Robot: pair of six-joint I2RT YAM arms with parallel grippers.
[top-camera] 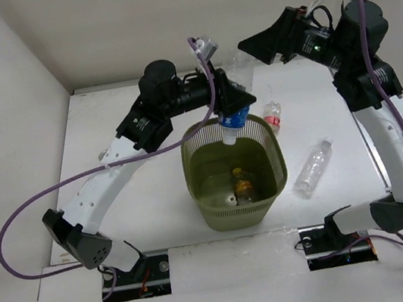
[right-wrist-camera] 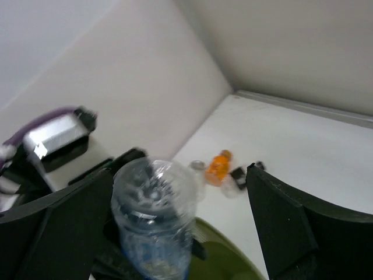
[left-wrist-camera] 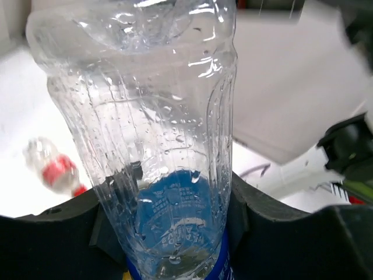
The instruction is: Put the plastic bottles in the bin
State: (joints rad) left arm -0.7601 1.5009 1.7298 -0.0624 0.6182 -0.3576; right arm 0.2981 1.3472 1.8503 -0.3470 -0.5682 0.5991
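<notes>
The bin (top-camera: 235,215) stands nearest me, an orange-label bottle (top-camera: 244,188) lying inside; a clear bottle (top-camera: 314,167) lies on the table (top-camera: 156,204) to its right. My left gripper (top-camera: 235,106) clamps a blue-label bottle (top-camera: 232,121), neck down, over the far rim. My right gripper (top-camera: 265,45) hangs beyond, jaws spread, empty.

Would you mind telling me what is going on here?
The left end effector grips a clear plastic bottle with a blue label, cap down, over the olive-green mesh bin. The right end effector is open near its upper end. An orange-labelled bottle lies inside; a red-labelled bottle and a plain clear bottle lie on the table.
</notes>
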